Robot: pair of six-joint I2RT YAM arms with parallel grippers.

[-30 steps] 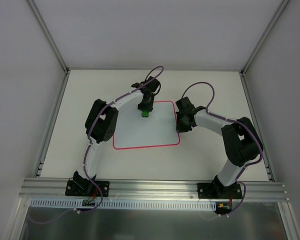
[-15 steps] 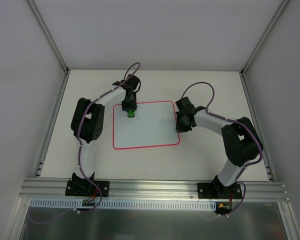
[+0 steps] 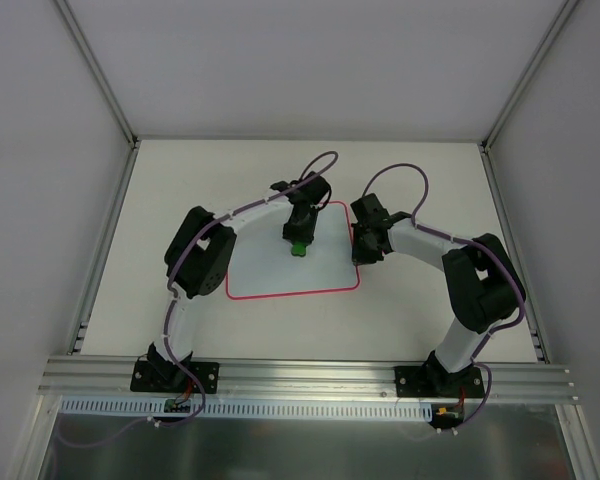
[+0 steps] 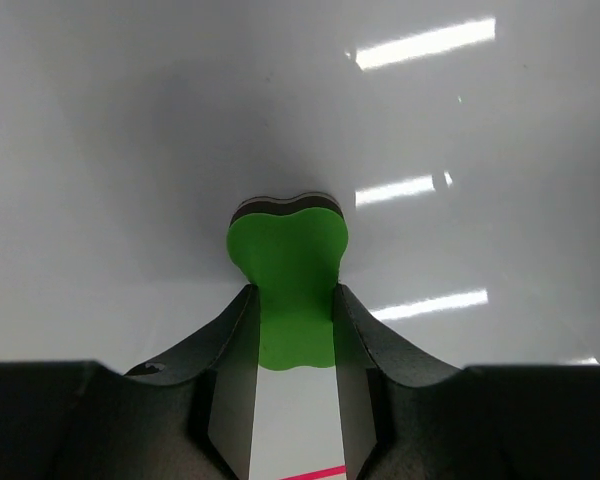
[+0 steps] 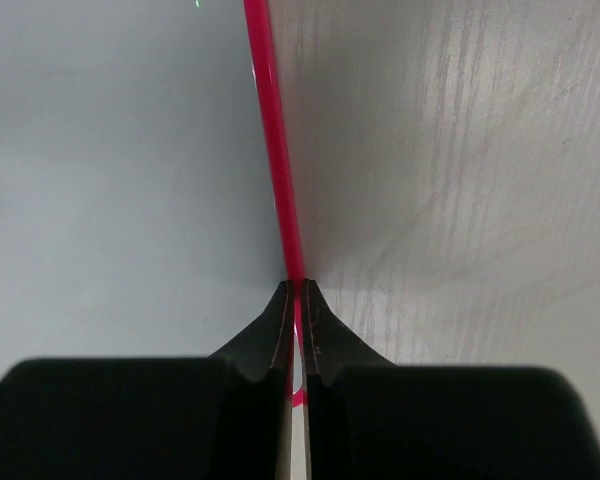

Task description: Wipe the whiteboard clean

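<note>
Presently: table bearing whiteboard, flat, red-rimmed, pale surface. At whiteboard's right edge, right gripper closed, empty, at the red rim. Over whiteboard's far middle, left gripper clamped on green block, dark underside against board surface.

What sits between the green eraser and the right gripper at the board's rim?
Only bare whiteboard, no marks visible, between green eraser and right gripper; top external view.
</note>
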